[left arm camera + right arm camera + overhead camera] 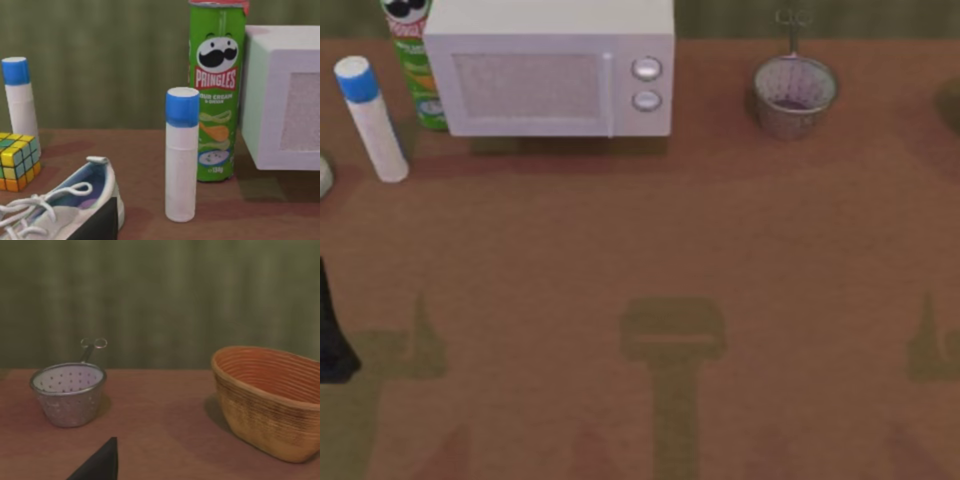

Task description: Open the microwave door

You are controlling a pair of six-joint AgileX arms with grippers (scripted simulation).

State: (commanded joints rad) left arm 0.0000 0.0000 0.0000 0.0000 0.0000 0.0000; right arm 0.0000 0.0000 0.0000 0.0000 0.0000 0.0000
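White and boxy, the microwave (549, 68) sits at the table's far edge, left of centre, its microwave door (525, 85) still fully shut, so the whole task remains. The grippers are only partly in view, so their state cannot be told. Beside it, a green can (217, 90) reads "Pringles".

neither hand appears whole in any view. the top view's upper edge cuts off the microwave (550, 65) top and the crisp can (417, 60). the left wrist view's edge crops the microwave door (302, 112), the shoe (65, 210) and the puzzle cube (17, 160). the right wrist view crops the wicker basket (270, 400)
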